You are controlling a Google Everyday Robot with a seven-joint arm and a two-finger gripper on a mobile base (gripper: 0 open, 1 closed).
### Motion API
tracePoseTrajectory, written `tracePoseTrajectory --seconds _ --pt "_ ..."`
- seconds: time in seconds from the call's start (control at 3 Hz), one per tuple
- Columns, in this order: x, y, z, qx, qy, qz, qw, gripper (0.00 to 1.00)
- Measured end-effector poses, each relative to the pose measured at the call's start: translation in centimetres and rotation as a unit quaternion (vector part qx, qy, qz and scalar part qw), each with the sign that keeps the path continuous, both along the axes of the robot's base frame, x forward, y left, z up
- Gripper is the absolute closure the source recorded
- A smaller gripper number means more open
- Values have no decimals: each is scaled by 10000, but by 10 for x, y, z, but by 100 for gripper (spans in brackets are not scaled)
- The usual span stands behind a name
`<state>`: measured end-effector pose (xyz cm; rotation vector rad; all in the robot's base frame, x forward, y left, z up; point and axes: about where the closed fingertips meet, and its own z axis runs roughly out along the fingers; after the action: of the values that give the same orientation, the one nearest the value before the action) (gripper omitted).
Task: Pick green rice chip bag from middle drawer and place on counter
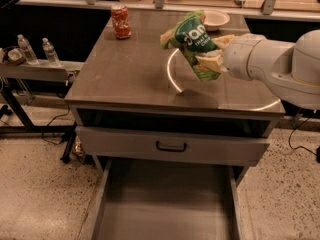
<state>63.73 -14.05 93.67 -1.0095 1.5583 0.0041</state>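
The green rice chip bag [191,38] hangs tilted in the air above the counter [125,69], over the thin white ring [171,77]. My gripper [213,53] reaches in from the right on a white arm and is opening at the bag's lower right part. The bag casts a shadow on the counter and does not touch it. The middle drawer [165,204] stands pulled open at the bottom, its flat grey floor bare.
A red soda can [120,21] stands at the counter's back left and a white bowl [216,19] at the back. A closed drawer front with a dark handle [171,147] sits above the open drawer. Water bottles [49,51] stand on the left side shelf.
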Motion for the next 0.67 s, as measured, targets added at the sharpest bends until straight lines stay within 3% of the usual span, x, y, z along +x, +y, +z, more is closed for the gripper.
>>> tracePoseTrajectory --seconds 0.67 --pt "1 2 -1 -4 8 18 10000 5"
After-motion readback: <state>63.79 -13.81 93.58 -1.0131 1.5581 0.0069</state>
